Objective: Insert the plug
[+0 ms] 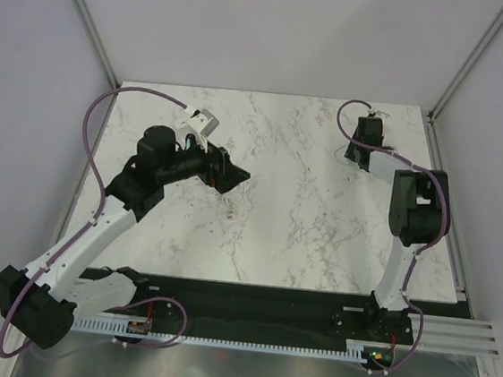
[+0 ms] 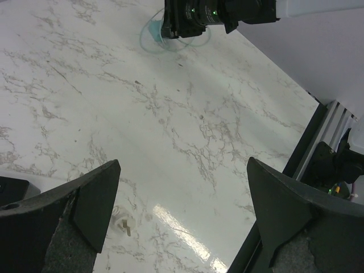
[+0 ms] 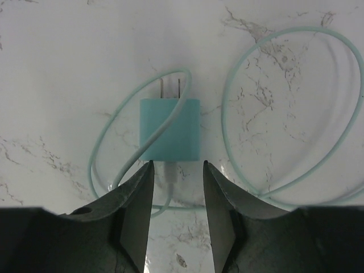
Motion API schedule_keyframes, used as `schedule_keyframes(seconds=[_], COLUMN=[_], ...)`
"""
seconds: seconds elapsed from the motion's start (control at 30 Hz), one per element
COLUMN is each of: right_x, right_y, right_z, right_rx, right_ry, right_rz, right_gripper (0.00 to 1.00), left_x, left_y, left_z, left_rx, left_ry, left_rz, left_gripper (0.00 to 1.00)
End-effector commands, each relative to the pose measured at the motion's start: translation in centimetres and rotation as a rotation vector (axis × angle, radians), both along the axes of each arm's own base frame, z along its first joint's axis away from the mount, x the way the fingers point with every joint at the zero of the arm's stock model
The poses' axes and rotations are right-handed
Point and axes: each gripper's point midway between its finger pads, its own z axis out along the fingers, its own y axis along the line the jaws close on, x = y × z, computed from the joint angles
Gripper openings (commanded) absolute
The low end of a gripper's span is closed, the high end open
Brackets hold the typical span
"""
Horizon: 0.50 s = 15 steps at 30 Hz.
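Note:
A teal charger block lies flat on the marble table, its two prongs pointing away from me. Its teal cable loops around it. My right gripper is open and hovers just above the block's near end, where the cable connector enters; the fingers touch nothing. In the top view my right gripper sits at the far right and hides the charger. My left gripper is wide open and empty over the table's left middle. No socket is clearly visible.
A small white two-pin piece lies on the marble beside my left finger; it also shows in the top view. A white and black object pokes in at the left wrist view's left edge. Grey walls enclose the table.

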Motion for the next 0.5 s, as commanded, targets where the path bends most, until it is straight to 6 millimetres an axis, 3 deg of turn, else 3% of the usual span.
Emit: schedule_keyframes(seconds=[0.0, 0.1, 0.3, 0.47], right_x=[2.2, 3.1, 4.4, 5.2], right_y=[-1.1, -1.1, -0.9, -1.0], right_z=[1.2, 0.8, -0.1, -1.5], right_rx=[-0.061, -0.079, -0.081, -0.072], right_ry=[-0.055, -0.068, -0.048, -0.016], right_rz=[0.006, 0.031, 0.066, 0.095], right_gripper=[0.47, 0.50, 0.67, 0.66], left_x=[0.3, 0.2, 0.2, 0.3], left_y=[0.0, -0.1, -0.2, -0.3], left_z=[1.0, 1.1, 1.0, 0.7], left_rx=[-0.029, -0.040, -0.043, -0.039], left_ry=[-0.041, -0.029, -0.025, -0.019], left_rz=[0.015, 0.011, 0.006, 0.004], left_gripper=[0.98, 0.98, 0.98, 0.97])
